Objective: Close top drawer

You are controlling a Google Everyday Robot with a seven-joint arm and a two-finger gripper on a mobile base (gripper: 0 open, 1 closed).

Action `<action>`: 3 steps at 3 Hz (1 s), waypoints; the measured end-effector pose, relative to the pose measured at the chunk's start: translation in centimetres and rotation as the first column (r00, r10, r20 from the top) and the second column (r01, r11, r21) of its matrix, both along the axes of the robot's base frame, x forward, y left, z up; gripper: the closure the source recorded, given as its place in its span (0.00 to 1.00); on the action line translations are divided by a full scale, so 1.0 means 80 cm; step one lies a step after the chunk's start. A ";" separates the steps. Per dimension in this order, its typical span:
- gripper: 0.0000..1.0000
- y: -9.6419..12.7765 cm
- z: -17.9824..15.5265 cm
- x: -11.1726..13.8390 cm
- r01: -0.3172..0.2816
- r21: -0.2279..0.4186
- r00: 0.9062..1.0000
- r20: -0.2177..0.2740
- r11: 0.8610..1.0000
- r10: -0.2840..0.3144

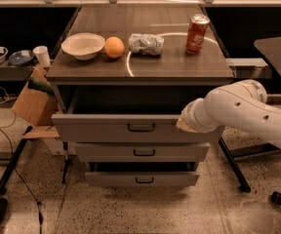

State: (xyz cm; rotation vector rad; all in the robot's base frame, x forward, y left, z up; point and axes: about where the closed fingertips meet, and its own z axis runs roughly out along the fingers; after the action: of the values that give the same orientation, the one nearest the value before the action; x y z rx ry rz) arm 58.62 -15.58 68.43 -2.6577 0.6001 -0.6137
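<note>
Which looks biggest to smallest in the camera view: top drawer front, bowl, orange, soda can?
1. top drawer front
2. bowl
3. soda can
4. orange, about as wide as the can but shorter
The pincer is at the drawer front's right end.

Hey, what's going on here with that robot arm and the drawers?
The robot's arm reaches in from the right, and its gripper is at the right end of the top drawer, seemingly against the front panel. The drawer is pulled out, its dark inside showing, so it is not yet closed. On the cabinet top sit a white bowl, an orange, a crumpled packet and a red can, all untouched.
</note>
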 end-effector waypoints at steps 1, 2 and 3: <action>1.00 0.015 -0.006 0.015 -0.008 0.010 1.000 0.010 1.000 0.008; 1.00 0.021 -0.011 0.031 0.003 0.019 1.000 0.012 1.000 -0.003; 1.00 0.020 -0.012 0.051 0.038 0.010 0.999 0.015 0.999 -0.038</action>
State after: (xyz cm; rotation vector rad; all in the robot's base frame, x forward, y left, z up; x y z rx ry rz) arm 62.73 -13.96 67.50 -2.6355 0.6493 -0.6397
